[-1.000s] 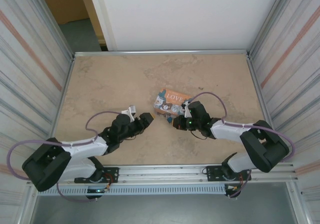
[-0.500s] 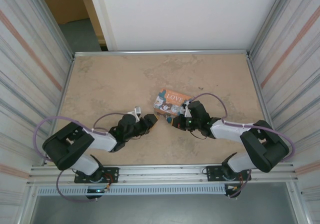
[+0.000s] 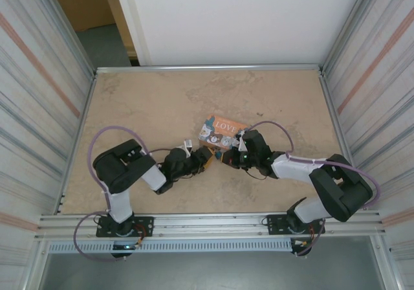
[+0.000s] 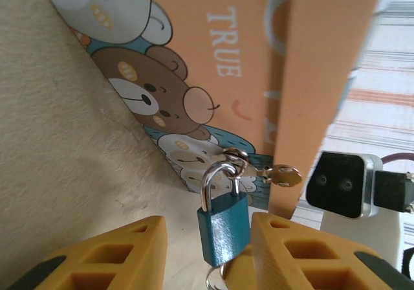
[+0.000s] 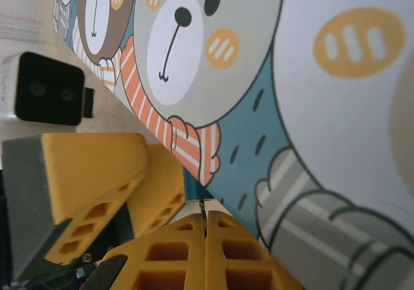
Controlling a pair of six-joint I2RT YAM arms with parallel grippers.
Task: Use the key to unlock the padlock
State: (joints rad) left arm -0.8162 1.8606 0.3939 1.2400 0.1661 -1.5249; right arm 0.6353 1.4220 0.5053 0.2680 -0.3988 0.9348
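The blue padlock (image 4: 223, 228) hangs by its silvery shackle from the hasp on the front of the cartoon "LOVE" box (image 3: 223, 129), and a wire ring shows under its body. My left gripper (image 4: 207, 220) is open around it: the padlock leans on the right finger, with a gap to the left one. In the top view the left gripper (image 3: 204, 155) is at the box's near left corner and the right gripper (image 3: 228, 158) faces it. The right gripper (image 5: 204, 206) is shut on the key, seen as a thin metal edge. The small round-headed hasp (image 4: 284, 175) juts out beside the shackle.
The box (image 5: 291, 109) stands very close in front of the right fingers. The beige table (image 3: 149, 109) lies open to the left and far side. Corrugated walls close both sides, and a metal rail (image 3: 207, 222) runs along the near edge by the arm bases.
The left arm has folded up and pushed its gripper rightward to the box's front, and its jaws have narrowed around the padlock. The right arm has not moved.
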